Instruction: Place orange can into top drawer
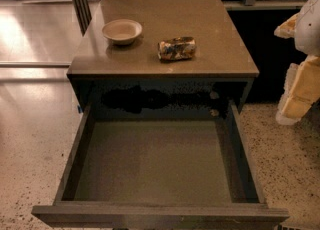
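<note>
The orange can [176,48] lies on its side on the brown cabinet top [200,24], near the front edge and right of the middle. The top drawer [155,214] is pulled fully out below it, and its inside holds nothing. My gripper [298,91] hangs at the right edge of the camera view, pale yellow and white, beside the cabinet's right side. It is well right of the can and holds nothing that I can see.
A pale round bowl [122,30] stands on the cabinet top to the left of the can. Speckled floor lies on both sides of the drawer. A dark wall and railing run behind the cabinet.
</note>
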### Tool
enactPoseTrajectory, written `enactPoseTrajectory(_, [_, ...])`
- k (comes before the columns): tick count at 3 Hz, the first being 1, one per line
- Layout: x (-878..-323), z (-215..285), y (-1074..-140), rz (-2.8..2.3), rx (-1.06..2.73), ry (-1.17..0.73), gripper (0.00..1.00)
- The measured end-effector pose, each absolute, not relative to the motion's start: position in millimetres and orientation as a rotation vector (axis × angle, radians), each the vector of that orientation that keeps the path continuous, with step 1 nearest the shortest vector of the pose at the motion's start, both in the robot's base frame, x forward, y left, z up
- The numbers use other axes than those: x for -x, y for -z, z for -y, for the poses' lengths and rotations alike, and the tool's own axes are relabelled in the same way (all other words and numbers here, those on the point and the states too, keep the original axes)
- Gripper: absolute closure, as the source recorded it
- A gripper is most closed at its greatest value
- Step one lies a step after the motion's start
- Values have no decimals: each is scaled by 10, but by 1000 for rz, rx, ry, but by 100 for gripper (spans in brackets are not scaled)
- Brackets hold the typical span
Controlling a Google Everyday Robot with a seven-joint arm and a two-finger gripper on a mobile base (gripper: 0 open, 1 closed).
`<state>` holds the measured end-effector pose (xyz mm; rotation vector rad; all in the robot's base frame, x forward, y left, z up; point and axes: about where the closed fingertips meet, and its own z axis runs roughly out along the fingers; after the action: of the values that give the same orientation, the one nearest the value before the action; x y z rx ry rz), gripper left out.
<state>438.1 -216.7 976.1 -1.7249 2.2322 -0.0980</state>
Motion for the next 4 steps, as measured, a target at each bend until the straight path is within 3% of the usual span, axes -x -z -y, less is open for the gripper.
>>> enactPoseTrajectory(2, [-4636, 2064, -9790, -2160, 1763, 142, 0])
enactPoseTrajectory(4, [-5711, 1693, -9822, -1951, 1897, 134, 0])
